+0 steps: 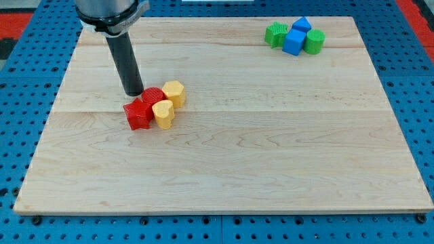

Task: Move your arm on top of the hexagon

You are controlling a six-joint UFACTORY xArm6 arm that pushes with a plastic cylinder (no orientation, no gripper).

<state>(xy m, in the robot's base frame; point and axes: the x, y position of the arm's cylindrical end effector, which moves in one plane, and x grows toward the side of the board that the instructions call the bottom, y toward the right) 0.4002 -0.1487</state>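
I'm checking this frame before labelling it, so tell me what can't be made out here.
- My tip, camera view: whether it touches the red block behind the red star.
- That red block's shape: half hidden by the yellow heart and star.
- Arm above the rod: cut off by the view's top.
- Rear blue block: partly hidden by the blue cube.

The wooden counter has lots of open room — the whole bottom half and the middle are bare.

Two little crowds stand in the way. Near the view's left sit a red star block, a red round block, a yellow hexagon block and a yellow heart block, all touching. My tip stands right at their top-left side, so that side is shut.

At the view's top right huddle a green block, a blue cube, a blue block and a green round block — a wide free path runs between the two crowds.
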